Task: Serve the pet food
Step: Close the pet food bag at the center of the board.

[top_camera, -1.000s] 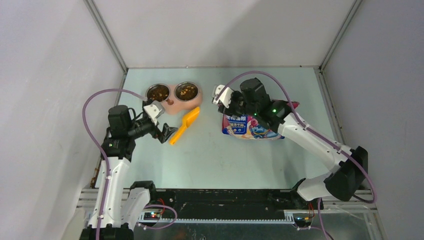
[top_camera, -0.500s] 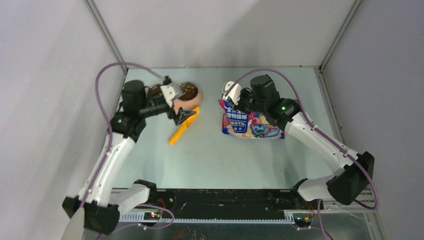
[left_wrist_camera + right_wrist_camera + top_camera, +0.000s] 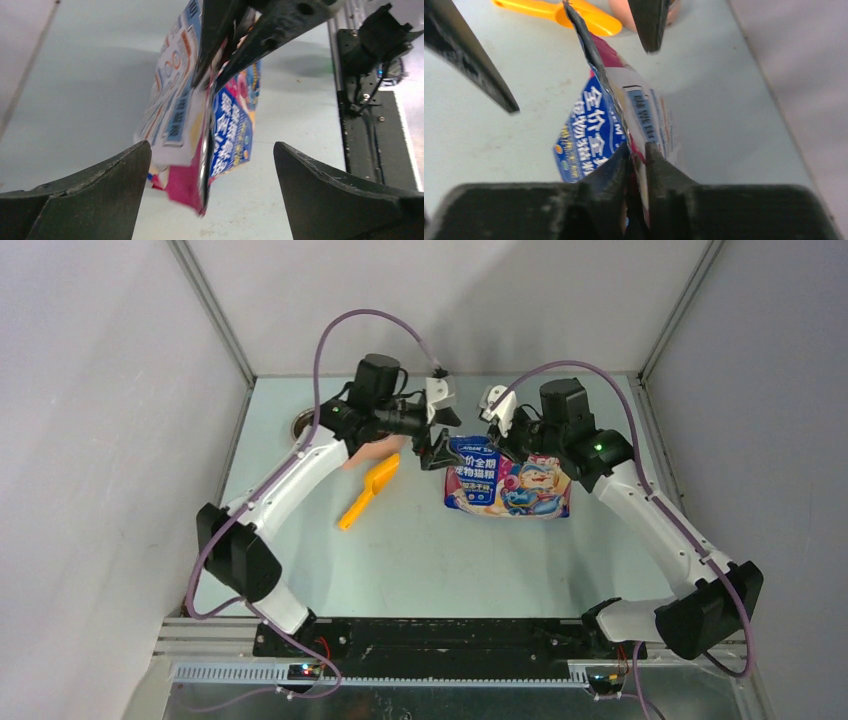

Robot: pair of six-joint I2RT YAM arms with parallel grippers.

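Glossy pet food bag (image 3: 508, 482) pinched by right hand (image 3: 636, 151), left hand (image 3: 211, 152) spread alongside.

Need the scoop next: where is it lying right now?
In the top view the orange scoop lies on the table left of the cat food bag, just nearer than the pink feeder.

White Chinese characters beginning "全价" are printed on the glossy blue, pink and red pet food bag (image 3: 591, 131); the smaller print cannot be read.
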